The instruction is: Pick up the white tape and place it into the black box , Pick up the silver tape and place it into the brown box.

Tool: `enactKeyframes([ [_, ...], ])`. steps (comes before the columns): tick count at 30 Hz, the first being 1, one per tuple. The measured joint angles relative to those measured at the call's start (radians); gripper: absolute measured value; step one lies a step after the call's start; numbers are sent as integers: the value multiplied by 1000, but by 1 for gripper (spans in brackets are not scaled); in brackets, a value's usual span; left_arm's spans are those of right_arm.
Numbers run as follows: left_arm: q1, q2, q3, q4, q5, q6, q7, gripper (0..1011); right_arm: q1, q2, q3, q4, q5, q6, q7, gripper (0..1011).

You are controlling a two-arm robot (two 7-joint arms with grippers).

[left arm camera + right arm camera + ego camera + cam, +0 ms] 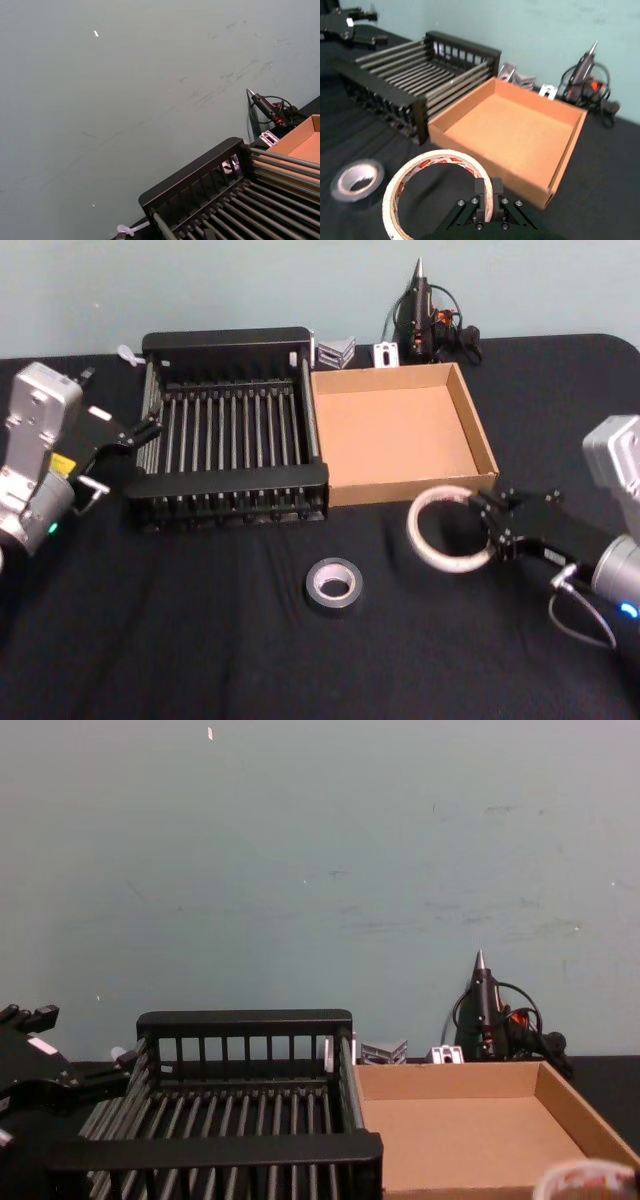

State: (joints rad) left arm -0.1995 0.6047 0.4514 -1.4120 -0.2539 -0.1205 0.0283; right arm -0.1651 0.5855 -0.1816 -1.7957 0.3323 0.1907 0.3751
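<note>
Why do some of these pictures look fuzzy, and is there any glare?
Head view: soft throughout, no glare on the black cloth. Right wrist view: the white tape in the right gripper is fairly sharp, the glue gun behind blurs. Chest view: the tape's near rim is smeared.

White tape (437, 159) – red print, dark grey-silver tape (333, 583), black slatted box (228, 430), tan box (400, 430)
</note>
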Motion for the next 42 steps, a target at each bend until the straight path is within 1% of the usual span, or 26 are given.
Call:
enactKeyframes([
  [3, 0, 0, 0, 0, 0, 0, 0, 1001, 32, -3, 0, 3, -5, 5, -10, 95],
  [4, 0, 0, 0, 0, 0, 0, 0, 1001, 54, -6, -3, 12, -13, 9, -17, 95],
  [8, 0, 0, 0, 0, 0, 0, 0, 1001, 103, -18, -15, 36, -32, 18, -26, 95],
  [9, 0, 0, 0, 0, 0, 0, 0, 1001, 130, -26, -24, 53, -43, 23, -30, 95],
  [12, 0, 0, 0, 0, 0, 0, 0, 1001, 169, -39, -37, 76, -59, 27, -33, 95],
  [15, 0, 0, 0, 0, 0, 0, 0, 1001, 235, -64, -59, 116, -85, 27, -34, 95],
  [17, 0, 0, 0, 0, 0, 0, 0, 1001, 261, -74, -68, 131, -95, 27, -34, 95],
  [18, 0, 0, 0, 0, 0, 0, 0, 1001, 290, -87, -79, 148, -105, 26, -34, 95],
  [21, 0, 0, 0, 0, 0, 0, 0, 1001, 336, -108, -98, 179, -122, 25, -32, 95],
  [22, 0, 0, 0, 0, 0, 0, 0, 1001, 365, -122, -111, 201, -132, 24, -30, 95],
  [24, 0, 0, 0, 0, 0, 0, 0, 1001, 391, -136, -122, 221, -143, 23, -27, 95],
  [25, 0, 0, 0, 0, 0, 0, 0, 1001, 419, -150, -135, 243, -153, 21, -25, 95],
  [30, 0, 0, 0, 0, 0, 0, 0, 1001, 501, -199, -179, 318, -184, 10, -13, 95],
  [31, 0, 0, 0, 0, 0, 0, 0, 1001, 528, -218, -195, 344, -195, 2, -9, 95],
  [34, 0, 0, 0, 0, 0, 0, 0, 1001, 568, -247, -215, 385, -209, -8, -5, 95],
  [35, 0, 0, 0, 0, 0, 0, 0, 1001, 595, -269, -229, 413, -217, -15, -2, 95],
  [36, 0, 0, 0, 0, 0, 0, 0, 1001, 607, -279, -235, 426, -220, -20, 0, 95],
  [37, 0, 0, 0, 0, 0, 0, 0, 1001, 629, -299, -246, 451, -228, -28, 2, 95],
  [40, 0, 0, 0, 0, 0, 0, 0, 1001, 662, -330, -266, 493, -240, -42, 5, 95],
  [41, 0, 0, 0, 0, 0, 0, 0, 1001, 685, -353, -278, 523, -246, -51, 6, 95],
  [42, 0, 0, 0, 0, 0, 0, 0, 1001, 695, -363, -283, 537, -248, -55, 6, 95],
])
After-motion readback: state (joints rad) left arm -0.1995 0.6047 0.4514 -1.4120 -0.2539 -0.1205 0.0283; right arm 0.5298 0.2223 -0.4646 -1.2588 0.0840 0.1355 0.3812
